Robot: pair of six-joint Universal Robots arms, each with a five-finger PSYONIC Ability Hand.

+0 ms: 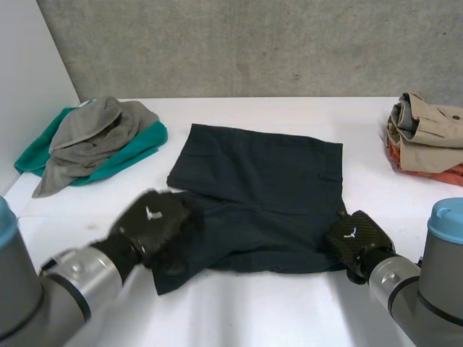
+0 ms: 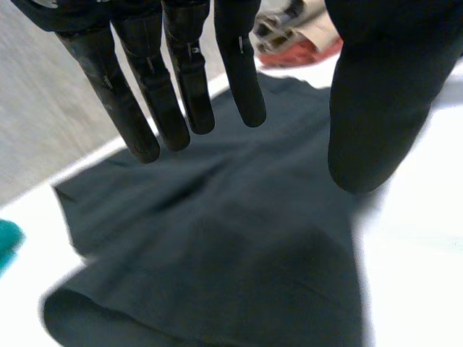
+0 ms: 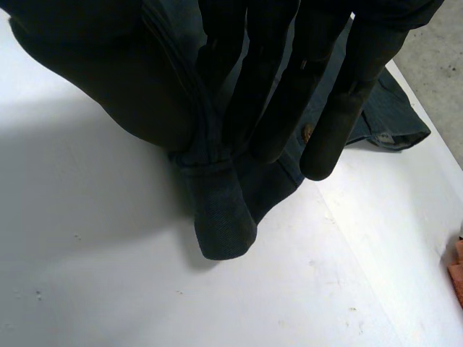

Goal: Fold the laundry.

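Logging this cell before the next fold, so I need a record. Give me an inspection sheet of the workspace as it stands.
Surface: white table, carrying three lots of laundry.
Job's things: dark shorts spread mid-table, rumpled at the near left corner; unfolded heap, a grey garment on a green one, at the far left; folded stack of tan and orange at the far right.
Clutter: nothing seen.
Hands: left hand open, fingers straight over the shorts' near left corner; right hand pinching the near right corner between thumb and fingers.
Cables: nothing seen.
Surroundings: concrete wall behind; white panel at the left.
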